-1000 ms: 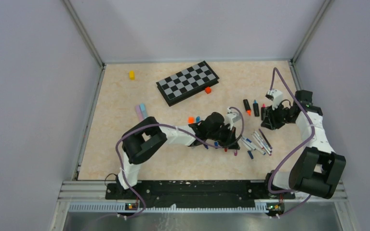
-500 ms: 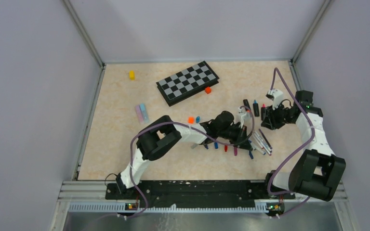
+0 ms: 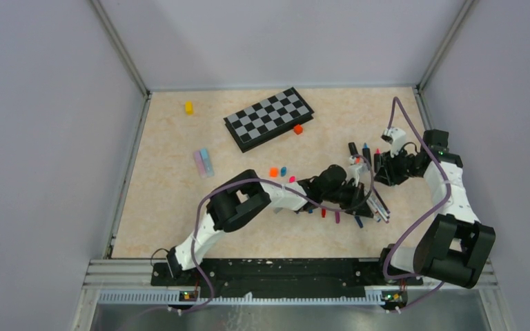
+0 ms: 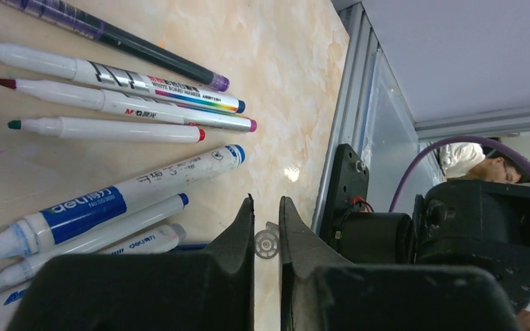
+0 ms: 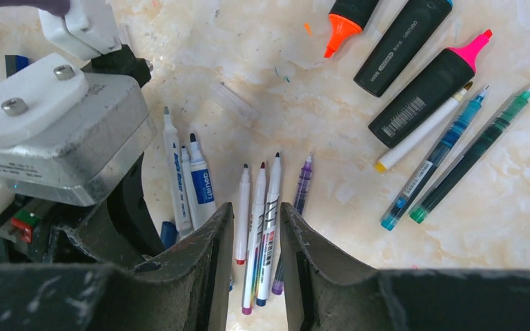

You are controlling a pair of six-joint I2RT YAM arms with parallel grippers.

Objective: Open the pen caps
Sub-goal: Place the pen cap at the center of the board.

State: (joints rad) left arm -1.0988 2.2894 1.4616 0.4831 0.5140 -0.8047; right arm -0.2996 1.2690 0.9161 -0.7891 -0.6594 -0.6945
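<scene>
Over the last second the left arm has stretched rightward across the counter (image 3: pixel 172 193). It has carried the left pincer (image 4: pixel 266 207) past the loose pen caps (image 3: pixel 273 172) and in among the pens (image 4: pixel 124 103) at centre right. Its jaws sit together on nothing. The right pincer (image 5: pixel 252 214) hangs just beyond, slightly apart and empty. The markers here show bare tips, so I'd guess it's hunting one that is not yet uncapped.

Plain lilac-grey walls (image 3: pixel 41 138) enclose the beige marbled tabletop (image 3: pixel 165 200) on three sides, with aluminium posts (image 3: pixel 119 47) rising from its far corners.
</scene>
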